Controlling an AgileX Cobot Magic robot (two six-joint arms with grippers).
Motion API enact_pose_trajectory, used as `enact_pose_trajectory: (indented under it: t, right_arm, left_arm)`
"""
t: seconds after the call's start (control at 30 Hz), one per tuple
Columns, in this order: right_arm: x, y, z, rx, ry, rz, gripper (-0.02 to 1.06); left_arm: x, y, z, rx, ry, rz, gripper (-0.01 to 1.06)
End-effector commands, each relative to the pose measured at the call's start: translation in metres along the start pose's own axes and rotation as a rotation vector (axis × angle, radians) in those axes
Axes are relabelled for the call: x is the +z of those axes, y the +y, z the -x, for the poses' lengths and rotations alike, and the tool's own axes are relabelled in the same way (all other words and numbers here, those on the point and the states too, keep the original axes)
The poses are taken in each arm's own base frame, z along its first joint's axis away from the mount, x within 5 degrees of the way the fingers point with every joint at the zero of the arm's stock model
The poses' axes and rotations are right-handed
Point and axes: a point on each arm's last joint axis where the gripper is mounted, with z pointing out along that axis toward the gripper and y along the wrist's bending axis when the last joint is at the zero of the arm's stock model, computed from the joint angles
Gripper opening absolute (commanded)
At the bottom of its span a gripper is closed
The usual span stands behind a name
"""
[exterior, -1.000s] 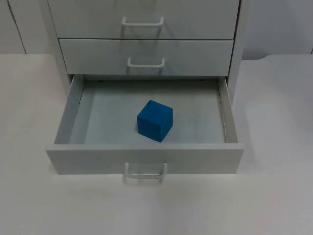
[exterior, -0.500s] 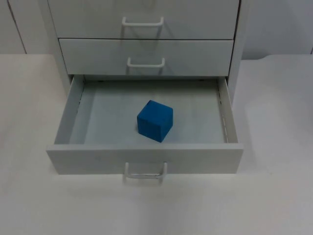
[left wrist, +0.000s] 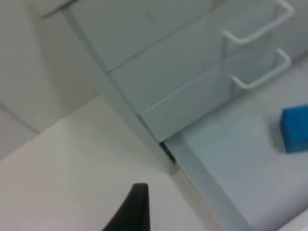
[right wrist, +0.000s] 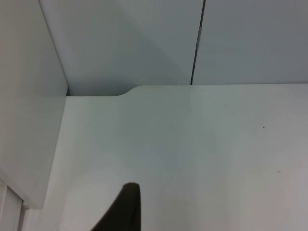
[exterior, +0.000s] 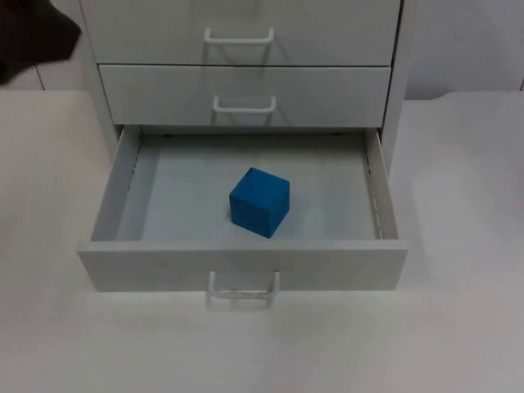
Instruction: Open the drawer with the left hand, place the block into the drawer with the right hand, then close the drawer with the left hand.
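Observation:
The bottom drawer point(exterior: 246, 264) of the white cabinet point(exterior: 246, 33) stands pulled out, its handle point(exterior: 242, 288) facing the table's front. A blue block point(exterior: 259, 201) rests on the drawer floor near the middle, touched by nothing. My left arm point(exterior: 33, 37) is a dark shape at the upper left, above and left of the cabinet, well away from the drawer. From the left wrist I see the cabinet's left edge, the open drawer's back corner, the blue block point(left wrist: 294, 129) and a black fingertip point(left wrist: 134, 211). The right gripper's fingertip point(right wrist: 122, 209) hangs over bare table right of the cabinet.
Two shut drawers with white handles point(exterior: 243, 105) sit above the open one. White table lies left, right and in front of the cabinet. The cabinet's side wall point(right wrist: 29, 120) and the grey partition point(right wrist: 240, 38) border the right arm's area.
The left arm has come into the top view's upper left corner, where nothing showed before. Drawer and block have not moved.

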Motion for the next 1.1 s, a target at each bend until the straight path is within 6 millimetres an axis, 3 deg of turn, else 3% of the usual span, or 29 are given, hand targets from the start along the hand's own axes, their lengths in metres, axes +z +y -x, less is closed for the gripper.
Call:
enact_pose_trajectory:
  t: [0.0, 0.3, 0.43, 0.6, 0.87, 1.0, 1.07]
  right_arm:
    - [-0.002, -0.001, 0.000, 0.005, -0.015, -0.004, 1.05]
    - [-0.002, -0.001, 0.000, 0.002, -0.015, -0.005, 1.05]
    - [-0.002, -0.001, 0.000, 0.002, -0.015, -0.005, 1.05]
    - [-0.002, -0.001, 0.000, 0.002, -0.015, -0.005, 1.05]
    - [-0.002, -0.001, 0.000, 0.002, -0.015, -0.005, 1.05]
    - [-0.002, -0.001, 0.000, 0.002, -0.015, -0.005, 1.05]
    - [-0.002, -0.001, 0.000, 0.002, -0.015, -0.005, 1.05]
  left_arm:
    - [0.006, -0.007, 0.000, 0.082, 0.015, -0.013, 1.05]
    - [0.035, -0.029, 0.000, 0.328, 0.056, -0.071, 1.05]
    - [0.054, -0.059, -0.007, 0.472, 0.105, -0.240, 1.05]
    - [0.069, -0.076, -0.012, 0.530, 0.121, -0.324, 1.05]
    - [0.093, -0.086, -0.025, 0.588, 0.137, -0.344, 1.05]
    - [0.101, -0.090, -0.051, 0.629, 0.160, -0.331, 1.05]
    - [0.101, -0.091, -0.054, 0.639, 0.164, -0.329, 1.05]
